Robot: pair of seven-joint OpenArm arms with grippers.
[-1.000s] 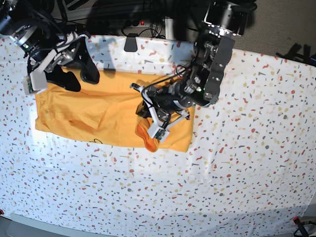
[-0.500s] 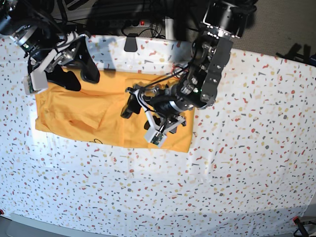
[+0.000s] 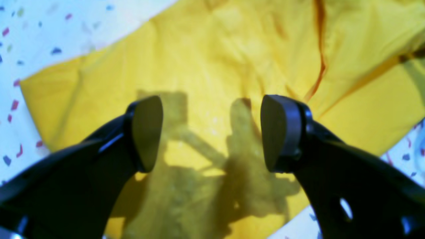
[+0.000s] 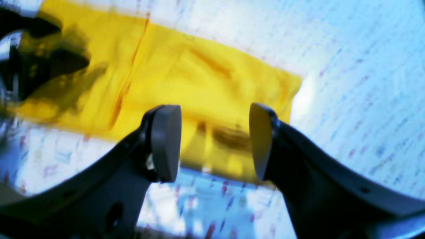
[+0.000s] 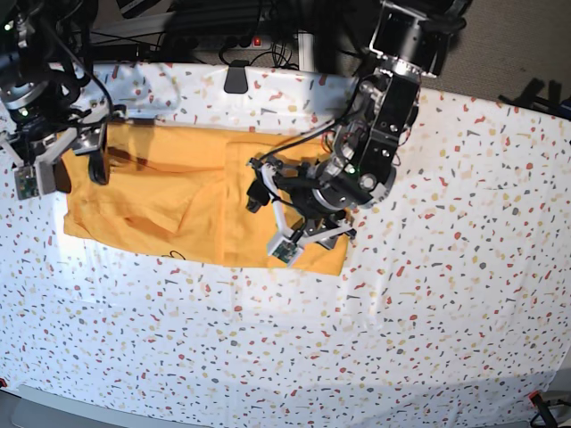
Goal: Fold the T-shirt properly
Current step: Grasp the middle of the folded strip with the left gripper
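Speckled white cloth covers the table (image 5: 428,339), with wide bare room along the near edge and to one side. Nearest that open stretch, the left claw (image 5: 284,218) hangs just above the T-shirt (image 5: 161,201), jaws spread wide and holding nothing, its shadow on the cloth. The mustard shirt lies as a folded band across the table, creased, with a raised seam fold (image 3: 320,66) beside the claw. Farther off, the right claw (image 5: 76,165) hovers over the shirt's other end, jaws parted and empty. My worry is that a pinch at the rumpled part could catch two layers and drag the fold askew. Cables (image 5: 205,40) crowd the far edge.
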